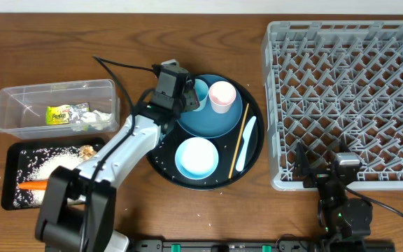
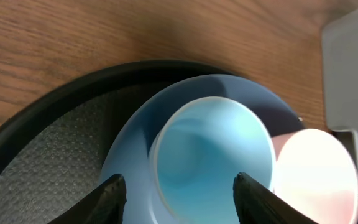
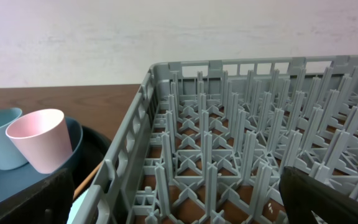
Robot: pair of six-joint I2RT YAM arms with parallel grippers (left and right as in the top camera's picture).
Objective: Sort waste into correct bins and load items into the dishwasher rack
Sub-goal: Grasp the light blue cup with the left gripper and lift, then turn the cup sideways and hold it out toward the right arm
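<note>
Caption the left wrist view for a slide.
Left gripper open above the light-blue cup on the dark-blue plate, pale-pink cup beside it, round black tray beneath.

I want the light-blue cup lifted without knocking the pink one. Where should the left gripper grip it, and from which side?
Probably from above at a slant, from the left: the light-blue cup stands upright, mouth open, on the dark-blue plate. Pinch its wall at the rim on the side away from the pale-pink cup, one finger inside, one outside, since the two cups stand close together.
</note>
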